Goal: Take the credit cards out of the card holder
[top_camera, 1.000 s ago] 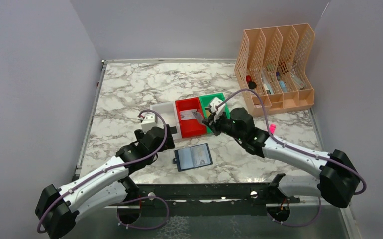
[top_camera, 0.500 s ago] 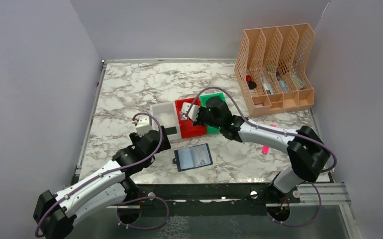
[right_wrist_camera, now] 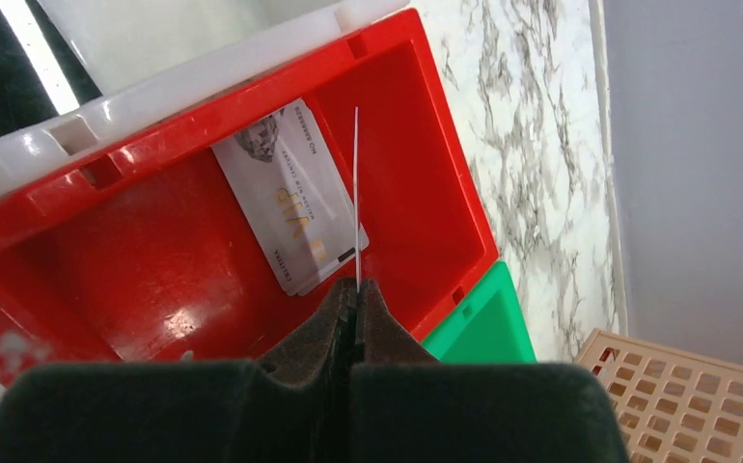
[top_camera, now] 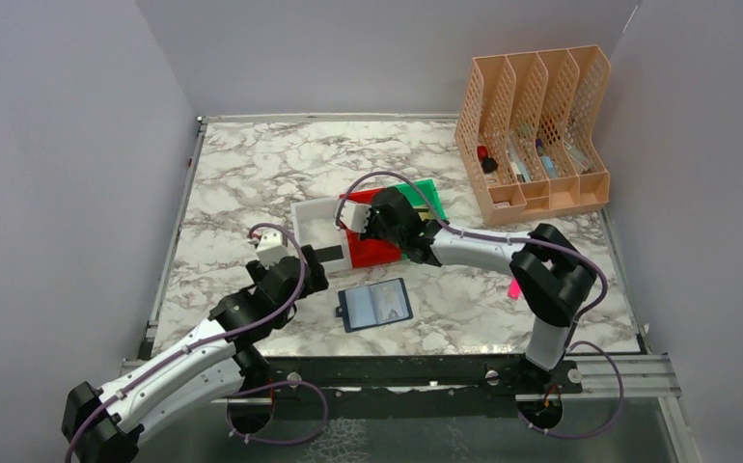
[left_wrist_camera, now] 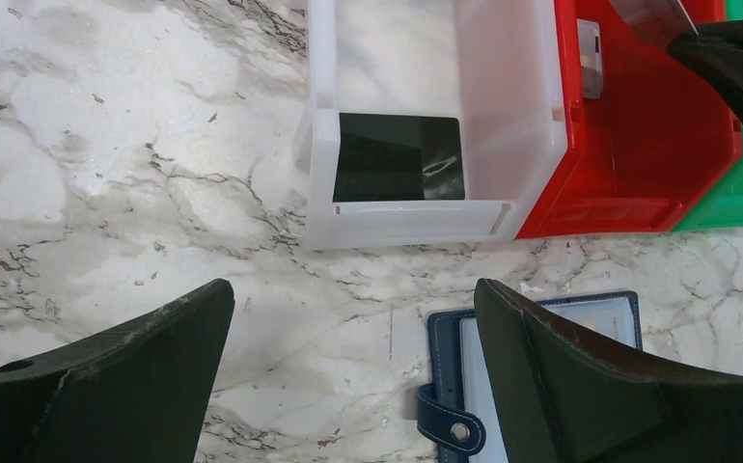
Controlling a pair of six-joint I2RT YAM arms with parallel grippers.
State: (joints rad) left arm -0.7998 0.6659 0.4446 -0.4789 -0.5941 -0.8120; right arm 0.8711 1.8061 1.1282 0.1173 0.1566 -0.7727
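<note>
right pincer (right_wrist_camera: 353,289) clamped on a thin card (right_wrist_camera: 356,183), seen edge-on, over the red bin (right_wrist_camera: 155,260). i judge i should lower it and part the jaws well inside the rim. below the pincer a pale printed card (right_wrist_camera: 290,198) lies flat. the wallet (top_camera: 375,305) lies open, toward the bases from the pincer. left pincer (left_wrist_camera: 348,318) is spread, empty.

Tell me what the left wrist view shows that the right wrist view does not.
Only the left wrist view: the open card holder. Only the right wrist view: a corner of the peach rack. Both: the black card in the white bin, the red bin, the pale card lying in it, and the card pinched in the shut right gripper.
</note>
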